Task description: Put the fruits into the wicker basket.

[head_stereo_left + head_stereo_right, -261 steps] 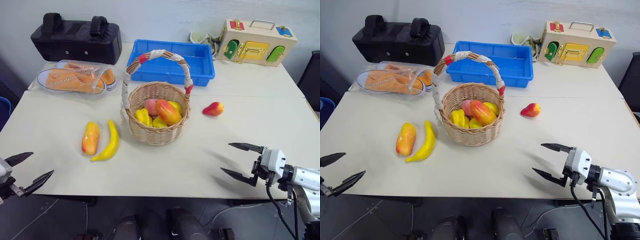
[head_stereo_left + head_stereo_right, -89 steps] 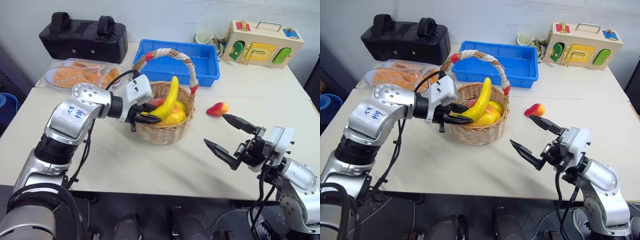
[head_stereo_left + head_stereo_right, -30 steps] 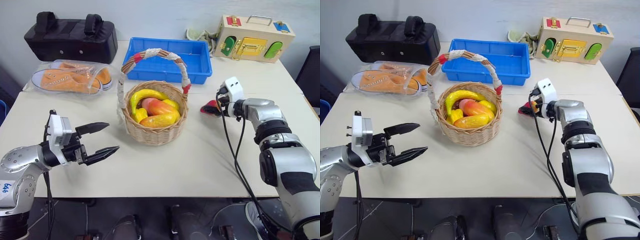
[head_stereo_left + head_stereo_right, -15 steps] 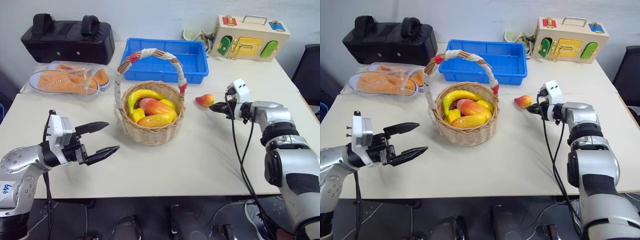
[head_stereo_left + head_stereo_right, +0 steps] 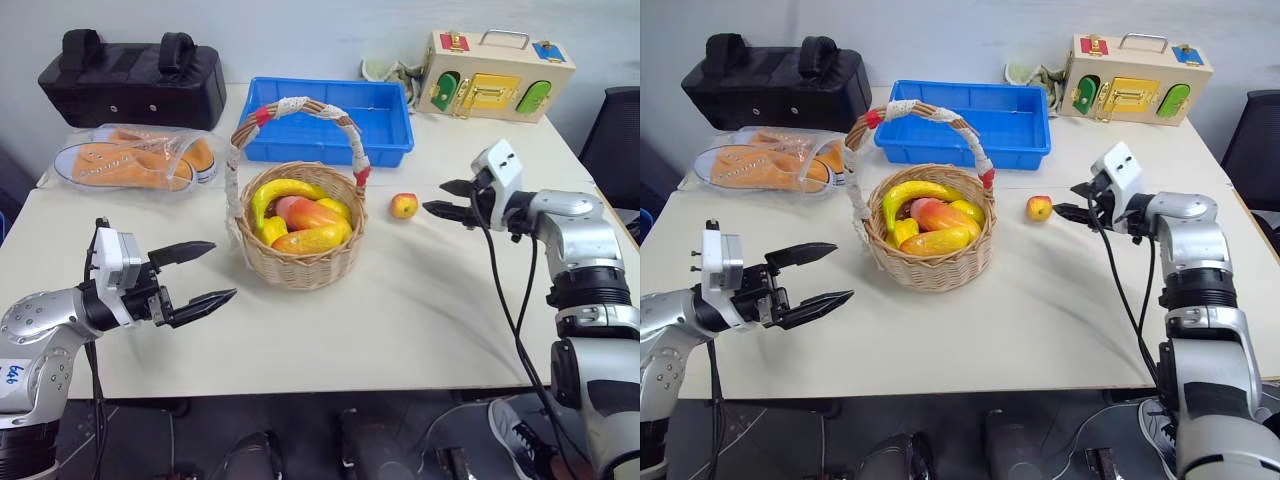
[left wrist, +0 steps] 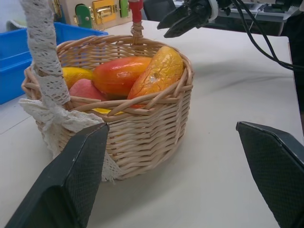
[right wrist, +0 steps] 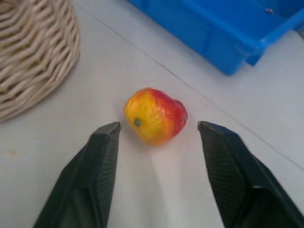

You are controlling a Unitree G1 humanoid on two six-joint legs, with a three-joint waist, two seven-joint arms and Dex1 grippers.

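Observation:
The wicker basket stands mid-table holding a yellow banana, an orange-yellow mango and other fruits. One small red-and-yellow peach-like fruit lies on the table to the basket's right. My right gripper hovers open just right of that fruit, fingers pointing at it; in the right wrist view the fruit sits just beyond the spread fingertips, untouched. My left gripper is open and empty, left of the basket near the table's front edge.
Behind the basket is a blue plastic tray. Orange shoes in clear plastic and a black bag lie at the back left. A wooden latch box stands at the back right, with a black chair beyond the table's right edge.
The right gripper shut beside the peach-like fruit, which slipped free toward the basket; the gripper has since opened, risen and drawn back a little. The left arm has drawn back from the basket and is now nearly still.

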